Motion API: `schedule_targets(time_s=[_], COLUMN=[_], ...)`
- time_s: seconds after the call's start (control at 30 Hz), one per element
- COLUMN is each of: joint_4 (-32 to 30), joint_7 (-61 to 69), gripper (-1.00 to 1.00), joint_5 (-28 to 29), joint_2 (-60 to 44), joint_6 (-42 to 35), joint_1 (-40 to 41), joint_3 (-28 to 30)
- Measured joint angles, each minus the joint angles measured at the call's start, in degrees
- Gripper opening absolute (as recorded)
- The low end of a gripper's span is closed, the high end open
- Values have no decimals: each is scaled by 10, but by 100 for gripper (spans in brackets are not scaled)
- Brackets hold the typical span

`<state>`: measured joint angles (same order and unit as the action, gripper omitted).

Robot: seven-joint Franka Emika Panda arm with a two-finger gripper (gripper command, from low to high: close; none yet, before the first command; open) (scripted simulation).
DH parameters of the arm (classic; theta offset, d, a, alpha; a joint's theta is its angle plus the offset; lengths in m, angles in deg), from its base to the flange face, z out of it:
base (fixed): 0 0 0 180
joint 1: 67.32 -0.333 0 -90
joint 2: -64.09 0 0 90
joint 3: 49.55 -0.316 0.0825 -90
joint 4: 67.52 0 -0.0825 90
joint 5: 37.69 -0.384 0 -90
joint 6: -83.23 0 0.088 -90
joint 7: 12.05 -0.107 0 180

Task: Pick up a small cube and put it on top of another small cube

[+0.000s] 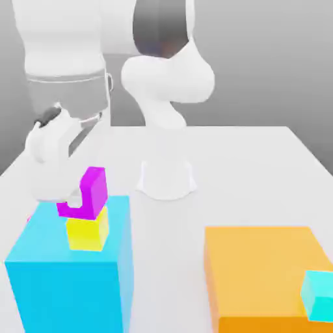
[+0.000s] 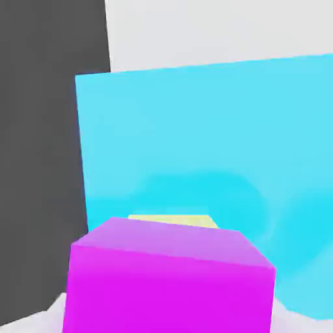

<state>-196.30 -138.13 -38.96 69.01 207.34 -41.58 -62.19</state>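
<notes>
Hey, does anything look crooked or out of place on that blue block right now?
The magenta cube looks tilted and shifted toward the exterior view's left over the yellow cube on the large blue block, not squarely stacked. Whether it touches the yellow cube is unclear. Otherwise nothing stands out.

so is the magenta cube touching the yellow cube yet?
Touching, it looks like. In the exterior view the magenta cube sits directly on the yellow cube with no gap visible between them, on the big blue block.
</notes>
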Motion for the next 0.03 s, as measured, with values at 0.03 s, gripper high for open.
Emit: schedule_targets(time_s=[0.03], joint_4=[0], joint_7=[0], gripper=[100], joint_5=[0], joint_2=[0], joint_6=[0], joint_1=[0], joint_3=[0])
